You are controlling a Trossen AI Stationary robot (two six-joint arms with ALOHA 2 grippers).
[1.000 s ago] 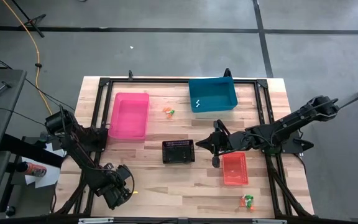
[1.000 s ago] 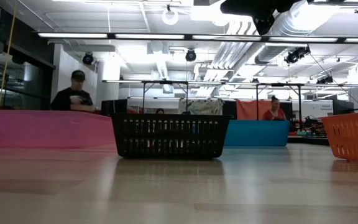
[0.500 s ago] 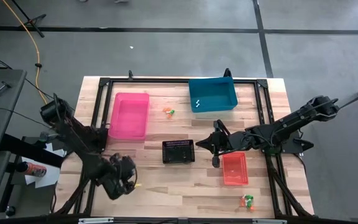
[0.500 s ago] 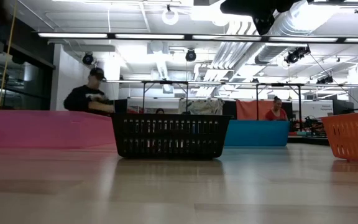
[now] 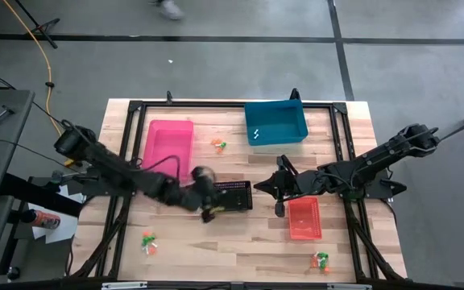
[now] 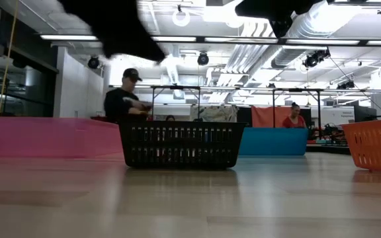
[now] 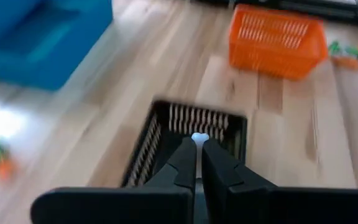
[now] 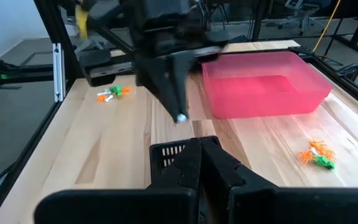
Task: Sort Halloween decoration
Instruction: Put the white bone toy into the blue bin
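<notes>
- A small pile of orange and green trinkets [image 5: 147, 241] lies on the pale wooden table [image 5: 216, 246] near its front left corner, well apart from every bin.
- The pink bin [image 5: 167, 150] is a smooth, solid-walled plastic tub; from above it looks bare inside.
- The left gripper [image 5: 208, 211] hangs over the left edge of the black bin [image 5: 232, 196], a slotted, lattice-walled basket. Its jaws are pressed together on a tiny white trinket [image 7: 199, 138], which shows as a pale, rounded nub at the fingertips.
- The risk, as a judgement: the nub is held only by its end, so it may slip out before the gripper is well over the blue bin and fall outside.
- A second orange and green cluster [image 5: 218, 145] rests between the pink bin and the blue bin [image 5: 275, 122], a solid tub with two white specks [image 5: 257, 134] inside.
- The right gripper [image 5: 279, 210] waits between the black bin and the red bin [image 5: 304, 218], another lattice basket; its jaws are pressed together on nothing.
- A third cluster [image 5: 321, 260] sits near the front right corner.
</notes>
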